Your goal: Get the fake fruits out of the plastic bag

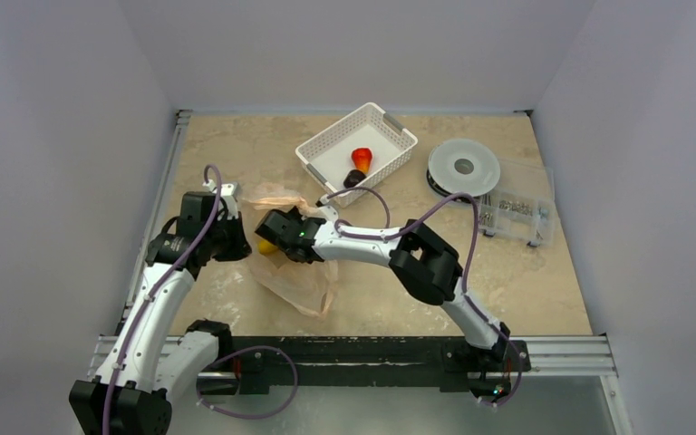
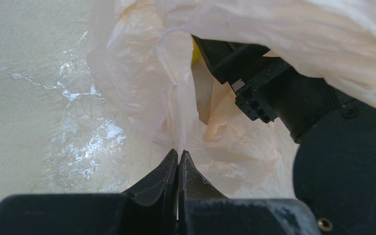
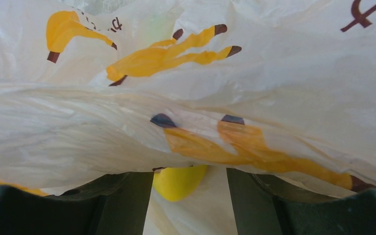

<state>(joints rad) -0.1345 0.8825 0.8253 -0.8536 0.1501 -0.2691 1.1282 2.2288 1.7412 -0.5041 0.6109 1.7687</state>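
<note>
Three fake fruits: one yellow, one red-orange, one dark brown.
Yellow fruit (image 3: 178,181): inside the plastic bag (image 1: 301,276), lying in the gap between the right jaws, close against one finger and clear of the other.
Red-orange fruit (image 1: 361,159): in the white basket (image 1: 397,124), near its middle.
Dark brown fruit (image 1: 353,178): also in the basket, just beside the red-orange one, on the nearer side.
Plastic bag: crumpled on the bench (image 1: 526,281) between the two arms, just near of the basket; pale translucent film with yellow-orange prints, its mouth turned toward the right arm.
Left jaws: pressed together, pinching a fold of the bag's film that rises straight from the tips.
Right jaws: apart, pushed into the bag mouth under a sagging sheet of film; nothing clamped.
Right arm (image 1: 426,263): stretched leftward across the bench, fingers in the bag.
Spool (image 1: 462,168): flat on the bench, right of the basket.
Clear box (image 1: 517,217): just right of the spool, holding small metal parts.
</note>
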